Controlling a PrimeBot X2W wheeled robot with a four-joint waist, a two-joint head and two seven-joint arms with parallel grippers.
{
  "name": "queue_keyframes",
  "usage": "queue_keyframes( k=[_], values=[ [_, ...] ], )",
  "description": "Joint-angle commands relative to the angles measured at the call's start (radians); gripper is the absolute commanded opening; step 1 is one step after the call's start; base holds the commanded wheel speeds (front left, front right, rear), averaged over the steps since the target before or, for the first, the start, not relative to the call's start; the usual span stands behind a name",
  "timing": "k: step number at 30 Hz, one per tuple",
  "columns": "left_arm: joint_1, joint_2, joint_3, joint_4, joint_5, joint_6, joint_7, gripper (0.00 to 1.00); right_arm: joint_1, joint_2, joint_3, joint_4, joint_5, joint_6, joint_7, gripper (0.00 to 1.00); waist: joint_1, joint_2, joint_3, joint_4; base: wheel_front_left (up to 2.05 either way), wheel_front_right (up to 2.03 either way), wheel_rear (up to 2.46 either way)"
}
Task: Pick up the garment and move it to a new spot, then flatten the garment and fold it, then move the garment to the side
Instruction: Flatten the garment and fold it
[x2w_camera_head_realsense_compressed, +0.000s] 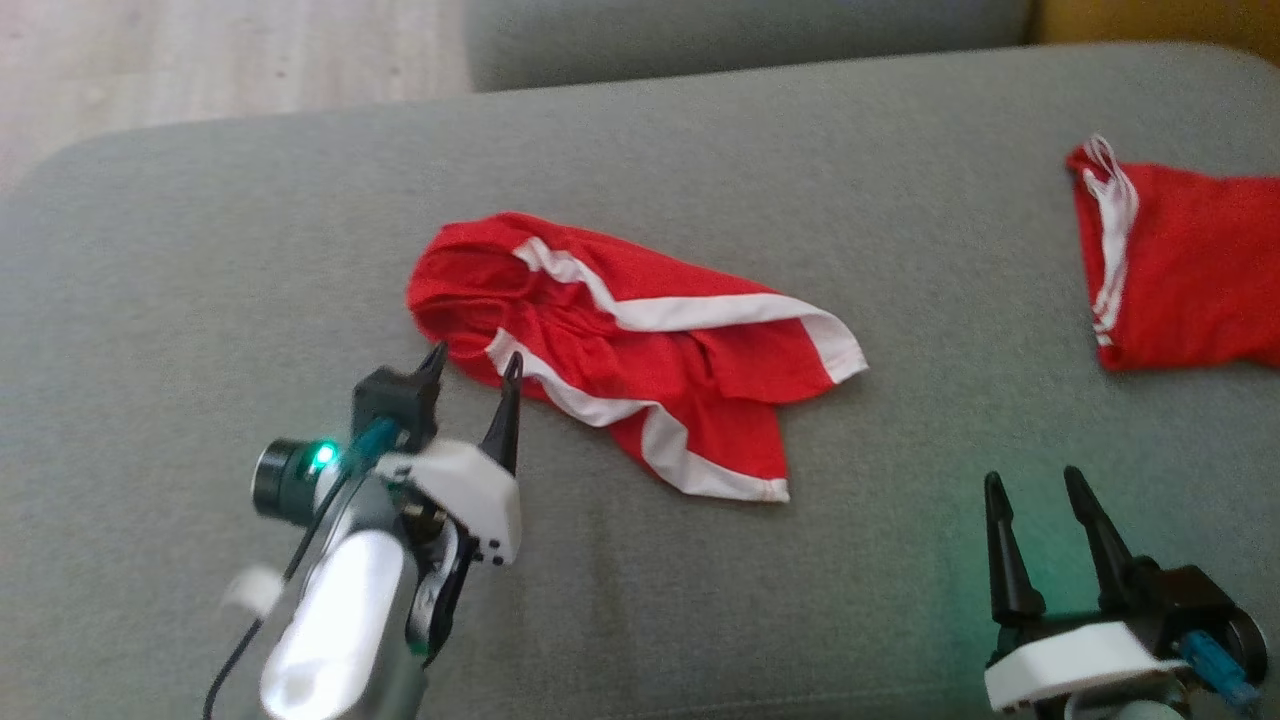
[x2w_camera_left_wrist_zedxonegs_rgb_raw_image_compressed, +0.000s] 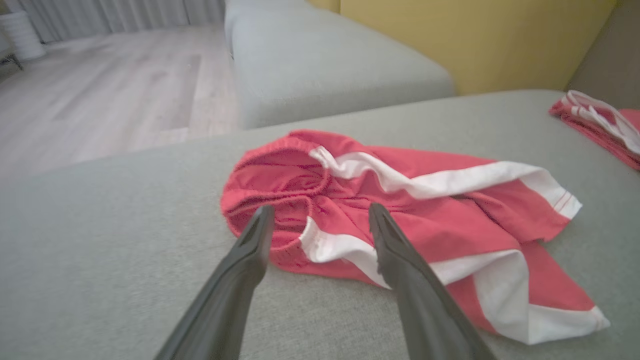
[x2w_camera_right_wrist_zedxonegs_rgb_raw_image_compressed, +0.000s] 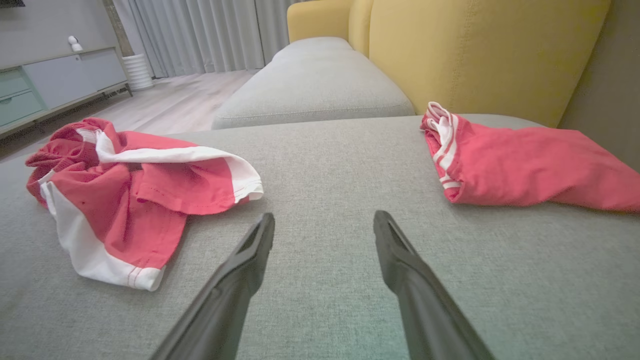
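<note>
The left hand (x2w_camera_head_realsense_compressed: 478, 358) is hovering with its fingers spread and empty. Its tips are just beside the near-left edge of the crumpled red garment (x2w_camera_head_realsense_compressed: 640, 350), which is lying near the middle of the grey sofa cushion (x2w_camera_head_realsense_compressed: 700, 150). The right hand (x2w_camera_head_realsense_compressed: 1033, 478) is waiting low on the right, likewise spread and empty, well apart from the cloth.

The step in hand appears to be the pick-up. For a sound grasp:
- Lower the left fingers so that they are straddling the gathered waistband (x2w_camera_left_wrist_zedxonegs_rgb_raw_image_compressed: 270, 150).
- Pinch one bunched fold. The loose white-trimmed hem (x2w_camera_left_wrist_zedxonegs_rgb_raw_image_compressed: 500, 295) is likely to slip or trail.
- Lift clear of the cushion before carrying across.

Farther back on the right, a second red garment (x2w_camera_head_realsense_compressed: 1180, 270) is lying folded, so the new spot should stay clear of it.

The edge of the head view is cutting off this second garment's right part. The crumpled garment's folds are hiding how its layers are stacking, so it cannot be told which leg is lying on top.
</note>
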Motion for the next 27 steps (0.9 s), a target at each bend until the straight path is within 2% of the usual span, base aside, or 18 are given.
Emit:
queue_keyframes(
  k=[1,6,13,21,22,24,26,27],
  values=[
    [-0.058,0.006,0.022,0.007,0.012,-0.008,0.029,1.0,-0.036,-0.008,0.03,-0.035,0.005,0.007,-0.014,1.0,0.0,0.0,0.037,-0.04,0.0,0.0,0.0],
    [-0.17,0.043,0.037,0.134,0.018,-0.01,0.132,1.0,-0.059,-0.008,0.039,-0.036,0.014,0.007,-0.014,1.0,0.0,0.0,0.073,-0.086,0.0,0.0,0.0],
    [-0.262,0.091,0.054,0.251,0.021,-0.011,0.156,1.0,-0.07,-0.008,0.039,-0.037,0.019,0.007,-0.014,1.0,0.0,0.0,0.101,-0.112,0.0,0.0,0.0],
    [-0.307,0.087,0.039,0.351,0.003,-0.043,0.168,1.0,-0.081,-0.008,0.038,-0.032,0.019,0.007,-0.014,1.0,0.0,0.0,0.107,-0.109,0.0,0.0,0.0],
    [-0.309,0.085,0.037,0.361,0.001,-0.047,0.168,0.97,-0.083,-0.008,0.038,-0.031,0.02,0.007,-0.014,1.0,0.0,0.0,0.107,-0.108,0.0,0.0,0.0],
    [-0.313,0.08,0.028,0.378,-0.005,-0.063,0.165,0.38,-0.085,-0.008,0.037,-0.03,0.02,0.007,-0.014,1.0,0.0,0.0,0.105,-0.106,0.0,0.0,0.0],
    [-0.316,0.075,0.02,0.393,-0.011,-0.079,0.163,0.0,-0.083,-0.008,0.037,-0.029,0.02,0.007,-0.014,1.0,0.0,0.0,0.102,-0.104,0.0,0.0,0.0],
    [-0.318,0.072,0.016,0.396,-0.014,-0.085,0.157,0.0,-0.082,-0.008,0.036,-0.029,0.02,0.007,-0.014,1.0,0.0,0.0,0.099,-0.102,0.0,0.0,0.0]
  ],
)
